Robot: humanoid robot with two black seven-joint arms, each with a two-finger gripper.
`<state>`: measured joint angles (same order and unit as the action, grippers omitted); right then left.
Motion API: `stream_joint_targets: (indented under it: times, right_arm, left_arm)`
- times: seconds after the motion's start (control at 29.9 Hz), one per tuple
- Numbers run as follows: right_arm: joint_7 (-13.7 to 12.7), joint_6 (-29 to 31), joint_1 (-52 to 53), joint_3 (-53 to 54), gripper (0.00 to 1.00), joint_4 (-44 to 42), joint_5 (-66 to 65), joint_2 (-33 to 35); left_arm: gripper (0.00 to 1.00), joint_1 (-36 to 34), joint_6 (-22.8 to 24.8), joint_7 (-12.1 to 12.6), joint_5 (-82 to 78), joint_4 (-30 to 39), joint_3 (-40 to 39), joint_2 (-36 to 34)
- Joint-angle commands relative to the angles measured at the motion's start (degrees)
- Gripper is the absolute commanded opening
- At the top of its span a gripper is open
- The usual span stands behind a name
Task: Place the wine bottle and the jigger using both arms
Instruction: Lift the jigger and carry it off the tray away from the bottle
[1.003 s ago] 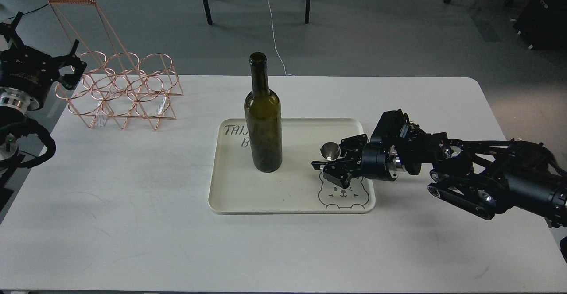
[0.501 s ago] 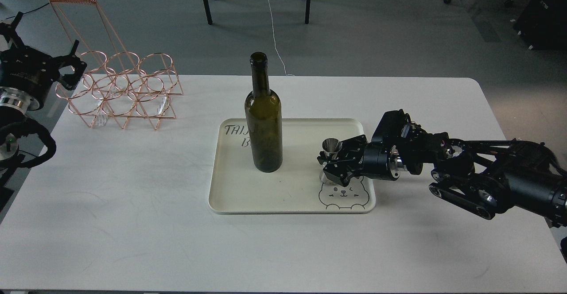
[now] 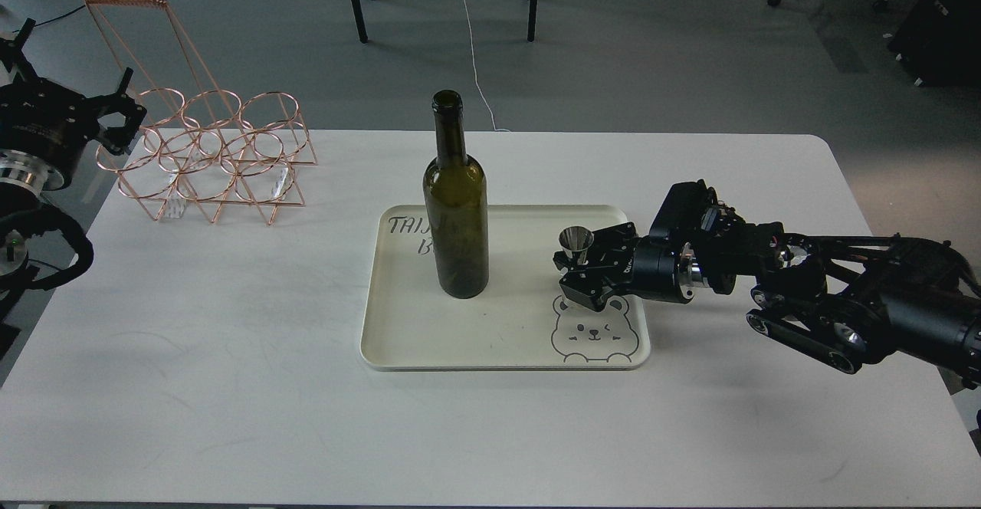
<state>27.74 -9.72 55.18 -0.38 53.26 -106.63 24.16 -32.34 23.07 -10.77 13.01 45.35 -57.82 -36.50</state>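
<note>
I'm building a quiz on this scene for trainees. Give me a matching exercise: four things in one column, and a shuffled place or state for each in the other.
Things:
1. wine bottle
2. jigger
3. copper wire rack
4. left gripper

Places or states:
A. beyond the table's left edge, holding nothing
B. between the right gripper's fingers, above the bear drawing
C. upright on the tray's left half
D. on the table's far left corner

Pairs: 1-C, 2-B, 3-D, 4-A
</note>
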Motion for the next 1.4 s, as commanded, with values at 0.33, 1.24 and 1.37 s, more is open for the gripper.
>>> stream_joint_targets:
  times: [0.33,1.24,1.37]
  right_arm:
    - [-3.5,-6.4,-4.9,12.6,0.08,2.5,0.6,10.6]
    - [-3.2,-18.3,-23.2,19.9,0.10,-6.1,5.9,14.9]
    - [-3.1,-18.3,-24.0,19.9,0.13,-6.2,6.0,14.9]
  left_arm:
    - [0.98,-0.8,0.0,0.0,0.0,0.1,0.3,-0.1]
    - [0.98,-1.5,-0.2,0.1,-0.2,0.2,1.3,0.7]
    - [0.98,-1.7,-0.2,0.1,-0.2,0.3,1.5,0.7]
